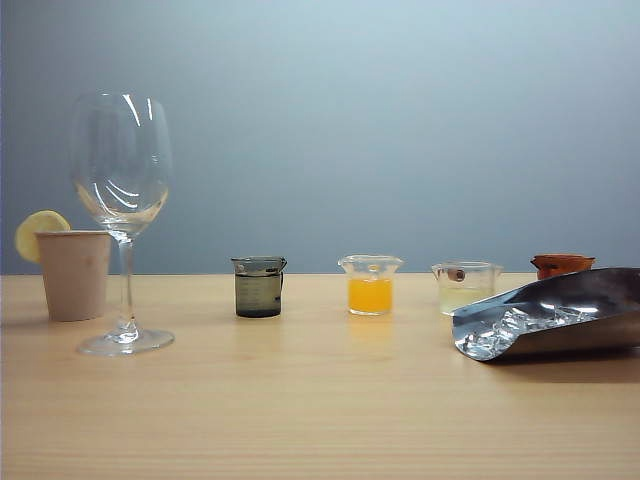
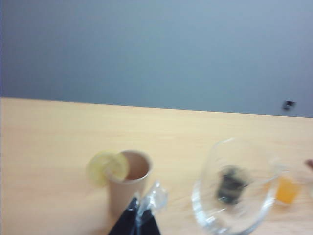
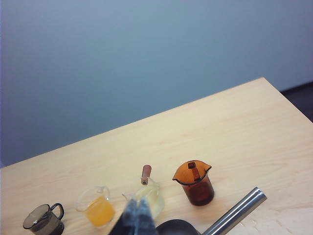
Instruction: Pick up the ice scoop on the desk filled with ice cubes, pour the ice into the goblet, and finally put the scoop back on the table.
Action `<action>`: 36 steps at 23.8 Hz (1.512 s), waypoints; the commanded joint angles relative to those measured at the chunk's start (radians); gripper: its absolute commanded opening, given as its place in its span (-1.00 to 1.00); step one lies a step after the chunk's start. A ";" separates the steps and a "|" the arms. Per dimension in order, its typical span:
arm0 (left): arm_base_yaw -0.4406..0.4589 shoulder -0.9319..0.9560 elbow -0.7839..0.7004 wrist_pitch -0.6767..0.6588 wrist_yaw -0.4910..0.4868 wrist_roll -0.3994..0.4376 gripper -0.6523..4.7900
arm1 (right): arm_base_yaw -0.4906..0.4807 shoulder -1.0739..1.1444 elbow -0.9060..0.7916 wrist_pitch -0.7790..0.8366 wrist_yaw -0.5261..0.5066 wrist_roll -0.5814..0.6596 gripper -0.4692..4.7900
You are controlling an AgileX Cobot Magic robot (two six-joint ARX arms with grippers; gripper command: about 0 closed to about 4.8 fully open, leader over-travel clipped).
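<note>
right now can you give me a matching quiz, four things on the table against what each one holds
Things:
1. goblet
2. scoop
3. paper cup
4. middle beaker

Holds:
A. orange liquid
B. ice cubes
C. nothing
D. lemon slice on its rim

Pairs: 1-C, 2-B, 3-D, 4-A

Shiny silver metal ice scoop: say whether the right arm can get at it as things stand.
Probably yes. The shiny silver metal ice scoop lies at the pale wooden table's right side, its handle just beyond the shut right pincer, with nothing between; the small beakers stand farther back.
</note>
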 commanded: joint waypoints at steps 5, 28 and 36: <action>-0.170 0.304 0.332 -0.001 0.028 0.142 -0.78 | -0.001 0.370 0.171 -0.004 -0.110 0.230 -0.84; -0.691 0.668 0.430 -0.092 0.062 0.172 -0.78 | -0.217 1.011 -0.105 0.782 -0.283 0.515 0.94; -0.690 0.668 0.430 -0.094 0.062 0.192 -0.78 | -0.218 1.310 -0.102 1.129 -0.284 0.555 0.94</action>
